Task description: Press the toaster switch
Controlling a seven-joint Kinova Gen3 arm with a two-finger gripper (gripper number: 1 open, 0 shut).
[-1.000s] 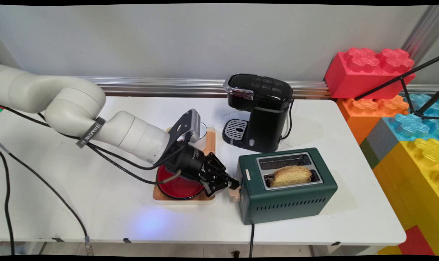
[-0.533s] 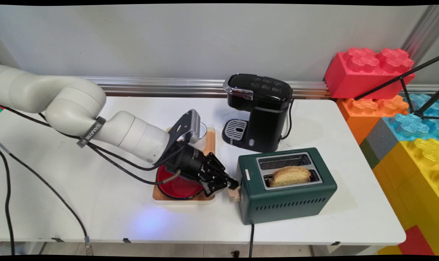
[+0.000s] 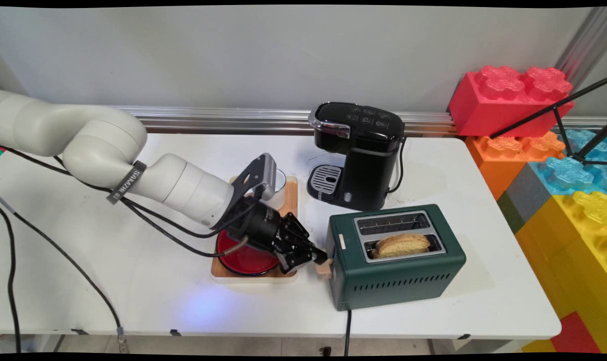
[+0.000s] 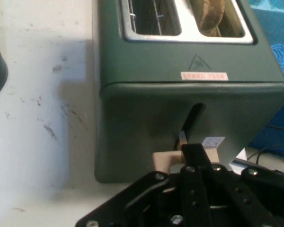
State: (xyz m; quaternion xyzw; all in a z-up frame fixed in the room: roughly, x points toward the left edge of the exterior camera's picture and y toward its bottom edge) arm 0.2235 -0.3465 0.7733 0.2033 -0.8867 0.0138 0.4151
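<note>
A dark green toaster point(image 3: 398, 273) stands at the table's front right, with a slice of bread point(image 3: 402, 244) low in its near slot; the far slot is empty. My gripper point(image 3: 322, 258) is shut, and its fingertips rest on top of the toaster's beige lever point(image 3: 325, 269) on the left end face. In the hand view the toaster point(image 4: 180, 104) fills the picture. The lever point(image 4: 163, 160) sits near the bottom of its slot, just under my gripper point(image 4: 194, 151). The bread point(image 4: 210, 14) shows at the top edge.
A wooden tray point(image 3: 290, 200) under my wrist holds a red bowl point(image 3: 243, 258) and a pale cup point(image 3: 279, 183). A black coffee maker point(image 3: 358, 155) stands behind the toaster. Big toy blocks point(image 3: 514, 100) are stacked at the right. The toaster's cord point(image 3: 347, 326) hangs over the front edge.
My gripper has gone down a little with the lever under it. The bread has sunk lower into the slot.
</note>
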